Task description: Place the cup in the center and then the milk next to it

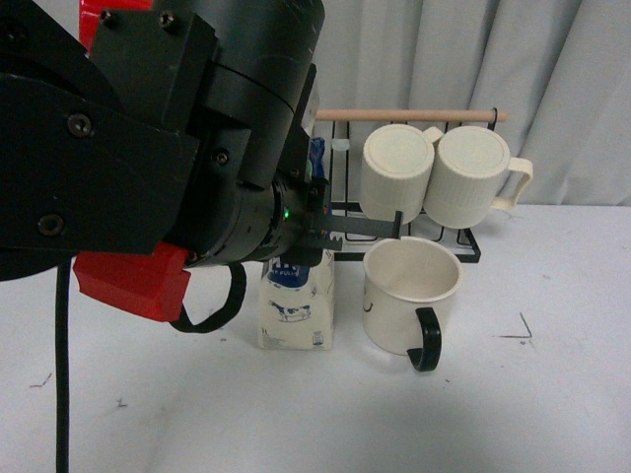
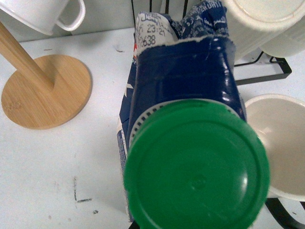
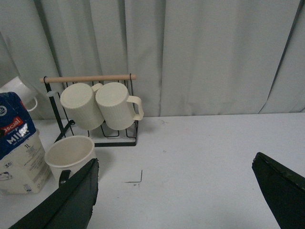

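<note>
The milk (image 1: 296,301) stands upright on the white surface (image 1: 513,394), just left of the cup (image 1: 411,289), whose black handle faces the front camera. The left arm (image 1: 148,138) reaches over the carton's top; whether the left jaws grip it cannot be told. The right jaws are wide apart, holding nothing. Two ribbed mugs (image 1: 396,172) hang on a rack (image 1: 414,115) behind.

Blue-and-white milk (image 3: 18,143), green cap (image 2: 195,167), cream cup (image 1: 396,313), black handle (image 1: 426,363)
</note>
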Controlling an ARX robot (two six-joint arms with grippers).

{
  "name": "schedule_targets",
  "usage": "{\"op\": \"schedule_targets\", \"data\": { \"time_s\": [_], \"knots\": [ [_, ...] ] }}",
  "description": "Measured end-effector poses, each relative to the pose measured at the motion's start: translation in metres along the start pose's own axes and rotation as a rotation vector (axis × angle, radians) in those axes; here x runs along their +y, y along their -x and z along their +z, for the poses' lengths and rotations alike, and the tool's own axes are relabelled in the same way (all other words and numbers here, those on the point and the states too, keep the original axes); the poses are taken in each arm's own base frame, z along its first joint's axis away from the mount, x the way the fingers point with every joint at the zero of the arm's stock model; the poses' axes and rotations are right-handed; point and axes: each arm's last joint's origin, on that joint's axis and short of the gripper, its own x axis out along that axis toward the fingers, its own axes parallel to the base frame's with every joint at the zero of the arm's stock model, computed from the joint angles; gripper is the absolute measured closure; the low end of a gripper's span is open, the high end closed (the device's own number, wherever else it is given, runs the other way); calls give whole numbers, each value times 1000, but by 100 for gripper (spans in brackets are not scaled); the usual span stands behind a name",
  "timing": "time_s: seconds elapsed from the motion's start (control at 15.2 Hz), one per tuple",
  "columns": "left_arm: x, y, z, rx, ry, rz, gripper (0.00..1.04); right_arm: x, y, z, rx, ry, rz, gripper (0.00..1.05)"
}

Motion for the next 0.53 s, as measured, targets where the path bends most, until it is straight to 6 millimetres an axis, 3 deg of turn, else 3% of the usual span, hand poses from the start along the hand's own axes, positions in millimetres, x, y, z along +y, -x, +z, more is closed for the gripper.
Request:
{"op": "schedule_targets", "data": {
  "time_s": [0.53],
  "knots": [
    [-7, 1, 0, 3, 21, -8, 102, 0, 0, 0, 0, 0, 0, 6]
  ]
}}
